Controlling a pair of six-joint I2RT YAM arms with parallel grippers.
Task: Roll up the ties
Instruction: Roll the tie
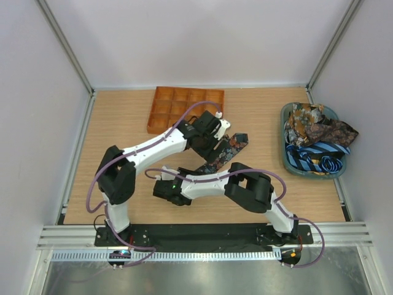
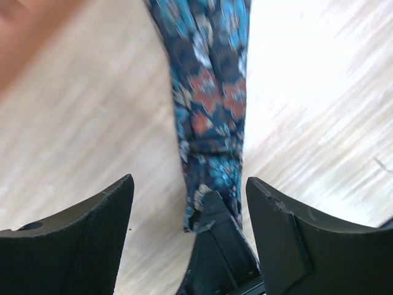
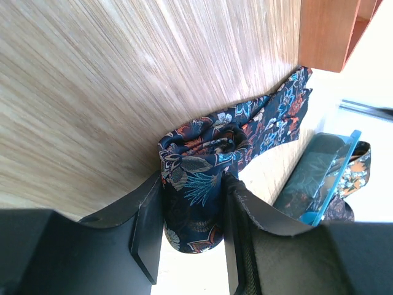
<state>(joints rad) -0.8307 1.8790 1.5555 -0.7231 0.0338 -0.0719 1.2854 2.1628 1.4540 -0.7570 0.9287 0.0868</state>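
Roll, partly wound: the near end of the tie [image 3: 196, 153] is coiled and pinched between the jaws of the right gripper [image 3: 193, 184], close to the arm bases. Dark floral cloth bulges out past both fingers. Judgement: hold this pinch firm but not crushing, or the coil will go oval and slacken.

Loose length: the rest of the same tie lies flat on the table [image 1: 123, 123], running diagonally away from the roll.

Left gripper [image 2: 189, 184]: poised over the tie near the roll, jaws spread wide to either side of the cloth and gripping nothing. Whether it touches the fabric cannot be told. Judgement: it should take the strip square and centred and keep light tension along its length, so each turn lands edge on edge. A twist there would carry into the roll.

Tray [image 1: 151, 117]: orange, gridded, at the far side and just beyond the left gripper. Judgement: likely home for finished rolls.

Basket [image 1: 285, 157]: teal, far right, well apart, holding the spare ties [image 1: 316, 132] in a heap.
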